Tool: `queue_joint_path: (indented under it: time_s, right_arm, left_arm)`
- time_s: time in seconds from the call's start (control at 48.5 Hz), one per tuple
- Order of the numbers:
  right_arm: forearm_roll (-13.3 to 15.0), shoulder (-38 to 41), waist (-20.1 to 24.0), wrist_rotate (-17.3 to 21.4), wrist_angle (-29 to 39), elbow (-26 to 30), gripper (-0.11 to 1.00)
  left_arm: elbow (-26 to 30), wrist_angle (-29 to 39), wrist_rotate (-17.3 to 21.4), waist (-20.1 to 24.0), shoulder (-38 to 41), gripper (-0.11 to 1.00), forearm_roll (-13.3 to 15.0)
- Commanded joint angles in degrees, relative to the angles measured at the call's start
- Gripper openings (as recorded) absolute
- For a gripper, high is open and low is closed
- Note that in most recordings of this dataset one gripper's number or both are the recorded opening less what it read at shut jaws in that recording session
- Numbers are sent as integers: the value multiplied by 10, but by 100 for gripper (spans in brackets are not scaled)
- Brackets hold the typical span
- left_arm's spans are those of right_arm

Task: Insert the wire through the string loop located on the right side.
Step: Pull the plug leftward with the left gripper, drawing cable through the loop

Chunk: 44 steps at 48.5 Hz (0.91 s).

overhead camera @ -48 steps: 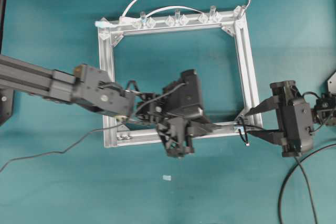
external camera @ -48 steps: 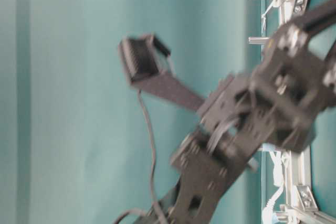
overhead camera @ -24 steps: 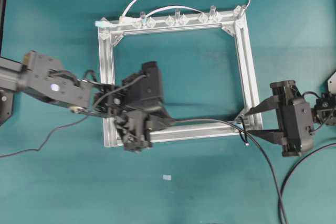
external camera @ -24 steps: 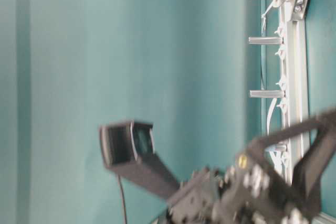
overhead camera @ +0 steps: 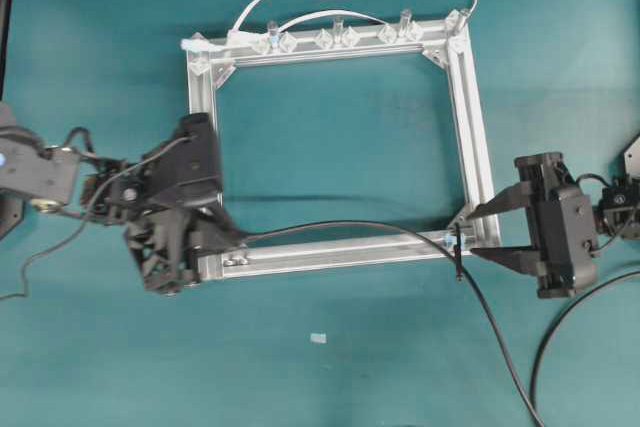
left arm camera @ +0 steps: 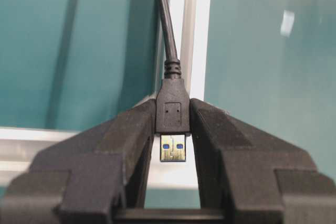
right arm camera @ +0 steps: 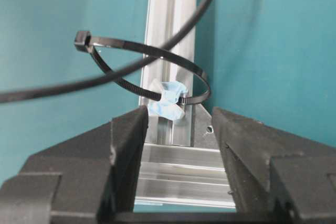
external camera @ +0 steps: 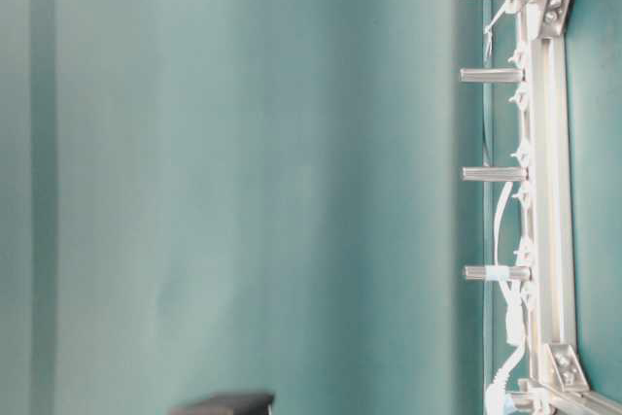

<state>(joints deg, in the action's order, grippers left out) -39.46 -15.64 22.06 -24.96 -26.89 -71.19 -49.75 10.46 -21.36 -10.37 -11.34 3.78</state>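
**Inspector A:** Progress on the threading?

**Inspector B:** In my judgement the main step is done. In the right wrist view the wire [right arm camera: 157,51] passes through the string loop [right arm camera: 152,72] at the frame's lower right corner. From overhead it runs on along the frame's lower bar to the left gripper [overhead camera: 185,237] at the lower left corner. What is left, at most, is pulling slack and letting go.

**Inspector A:** Jaws?

**Inspector B:** Left jaws are clamped on the plug [left arm camera: 172,111], metal tip pointing back between them. The right gripper [overhead camera: 490,232] sits just beside the loop with jaws apart and holding nothing.

**Inspector A:** Materials, largest first.

**Inspector B:** The counter [overhead camera: 380,367] is flat matt teal. The frame [overhead camera: 470,117] is square, of grooved silver aluminium bars. The wire is a smooth, round black cable. The loop looks like a thin, flat, stiff black strap with a small locking head, fixed at a bit of pale blue tape, though the overhead view is too small to confirm. The plug is a small black rectangle with a ribbed collar and a bright tip with a blue insert.
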Motion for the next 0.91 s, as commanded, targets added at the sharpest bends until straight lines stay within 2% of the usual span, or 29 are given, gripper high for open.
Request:
queue_joint_path:
  time_s: [0.0, 0.433, 0.681, 0.888]
  right_arm:
    - [-1, -6, 0, 1, -3, 5, 61]
    - [-1, -6, 0, 1, -3, 7, 61]
    - [-1, -6, 0, 1, -5, 7, 61]
    - [-1, -6, 0, 1, -5, 7, 61]
  left_arm:
    - [-8, 6, -11, -9, -26, 22, 0]
    - [-74, 28, -83, -47, -59, 22, -1]
    - [-75, 33, -88, -58, -56, 22, 0]
    - [-67, 69, -89, -58, -48, 23, -1]
